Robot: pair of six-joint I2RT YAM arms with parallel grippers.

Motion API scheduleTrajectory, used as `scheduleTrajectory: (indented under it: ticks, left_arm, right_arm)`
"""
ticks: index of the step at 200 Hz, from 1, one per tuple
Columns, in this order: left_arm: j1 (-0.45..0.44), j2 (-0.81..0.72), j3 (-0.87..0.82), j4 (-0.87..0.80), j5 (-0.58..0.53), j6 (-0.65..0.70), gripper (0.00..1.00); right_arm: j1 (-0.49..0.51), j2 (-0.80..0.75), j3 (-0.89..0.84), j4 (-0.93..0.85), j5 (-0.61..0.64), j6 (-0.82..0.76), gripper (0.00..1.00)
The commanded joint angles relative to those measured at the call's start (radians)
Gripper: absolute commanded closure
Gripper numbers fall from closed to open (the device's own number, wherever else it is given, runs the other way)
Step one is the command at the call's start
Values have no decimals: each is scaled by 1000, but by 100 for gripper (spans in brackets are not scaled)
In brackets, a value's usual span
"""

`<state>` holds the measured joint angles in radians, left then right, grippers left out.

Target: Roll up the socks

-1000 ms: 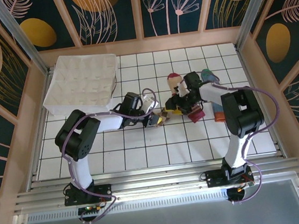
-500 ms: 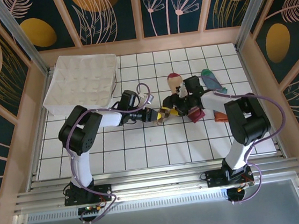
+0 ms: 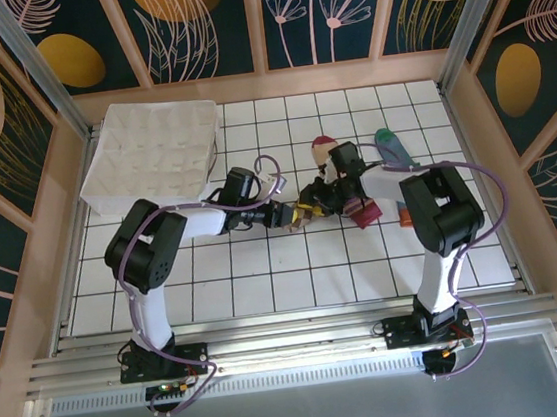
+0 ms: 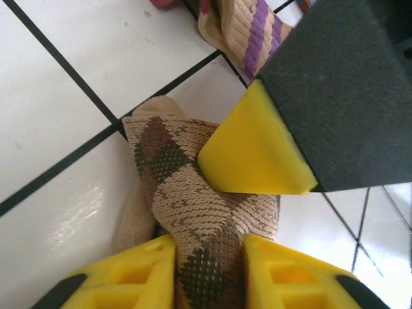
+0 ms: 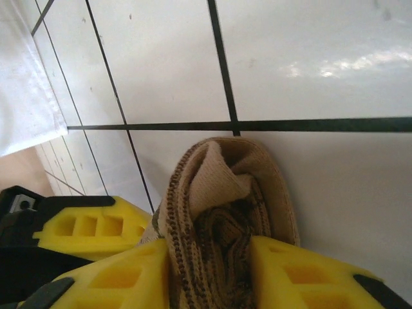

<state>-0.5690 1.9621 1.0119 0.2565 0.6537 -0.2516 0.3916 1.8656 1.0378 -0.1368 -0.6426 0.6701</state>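
Observation:
The tan-and-brown argyle sock (image 3: 304, 213) lies bunched at the table's middle, between both grippers. My left gripper (image 3: 293, 215) reaches in from the left, and in the left wrist view the sock (image 4: 193, 193) fills the gap of that gripper (image 4: 209, 270), touching both fingers. My right gripper (image 3: 311, 205) comes from the right; its fingers (image 5: 129, 277) press the sock's folded end (image 5: 225, 187). The beige sock (image 3: 324, 147) with red toe lies just behind, its striped cuff (image 4: 257, 32) beside the right gripper. The blue-grey sock (image 3: 393, 148) with green toe lies at the back right.
A white box with compartments covers the back left corner of the tiled table (image 3: 267, 280). Wooden walls close in the left, right and far sides. A small orange piece (image 3: 410, 217) lies under the right arm.
The right gripper has moved left and closed on the argyle sock's end. The left gripper's fingers have eased wider around the sock.

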Motion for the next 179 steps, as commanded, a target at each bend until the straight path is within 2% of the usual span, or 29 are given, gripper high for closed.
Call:
scheduleTrajectory:
  ticks: [1,23,58,80,102,153,164,179]
  left_arm:
    - [3,-45,-34,-97,-112,98,65]
    - [-2,-101,-39,-93,-158,147,56]
    - [-22,-227,-104,-55,-237,256,47]
    - [-72,-291,-118,-72,-319,390,41]
    - [-132,-273,-77,-135,-374,511,36]
    - [-172,-115,26,-234,-423,583,35]
    - [-172,-90,38,-240,-429,579,38]
    - [-172,-57,53,-254,-440,562,48]
  right_arm:
    - [16,58,24,-127,98,-44,69]
    - [20,80,36,-156,119,-65,74]
    - [26,99,56,-184,135,-89,76]
    - [34,101,77,-200,146,-104,76]
    - [46,104,95,-217,157,-118,76]
    - [53,105,106,-225,156,-124,75]
    - [52,101,105,-224,153,-124,75]
    - [53,90,102,-216,149,-117,68]
